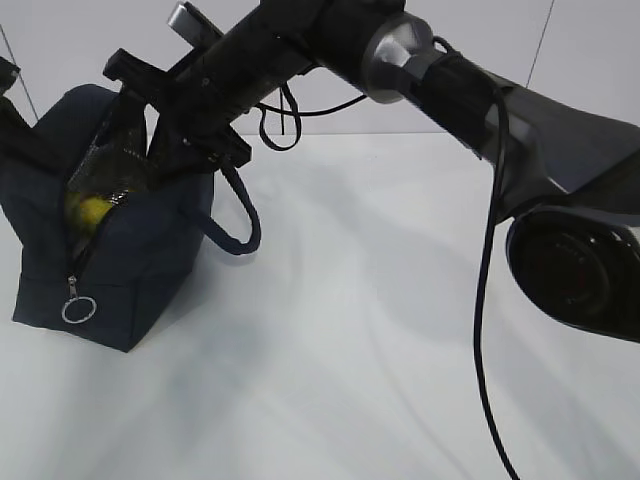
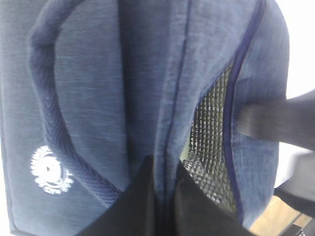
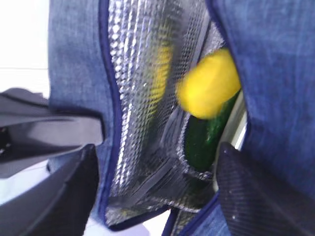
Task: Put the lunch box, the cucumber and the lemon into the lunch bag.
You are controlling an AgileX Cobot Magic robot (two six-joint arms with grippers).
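Observation:
The navy lunch bag (image 1: 120, 270) stands at the left with its top unzipped. Inside it the yellow lemon (image 3: 209, 91) rests on the dark green cucumber (image 3: 204, 140); the lemon (image 1: 90, 212) also shows through the opening in the exterior view. A pale strip beside the cucumber may be the lunch box; I cannot tell. My right gripper (image 3: 157, 147) hangs open over the bag's mouth, with one finger outside the bag's wall and nothing held. My left gripper (image 2: 165, 172) is shut on a fold of the lunch bag's rim (image 2: 167, 123), next to the silver lining (image 2: 211, 132).
The right arm (image 1: 450, 80) reaches across from the right to above the bag. One loop handle (image 1: 240, 225) hangs down the bag's right side and another handle (image 2: 49, 123) lies against its left wall. A silver ring pull (image 1: 78, 310) dangles at the front. White tabletop (image 1: 380, 330) lies around the bag.

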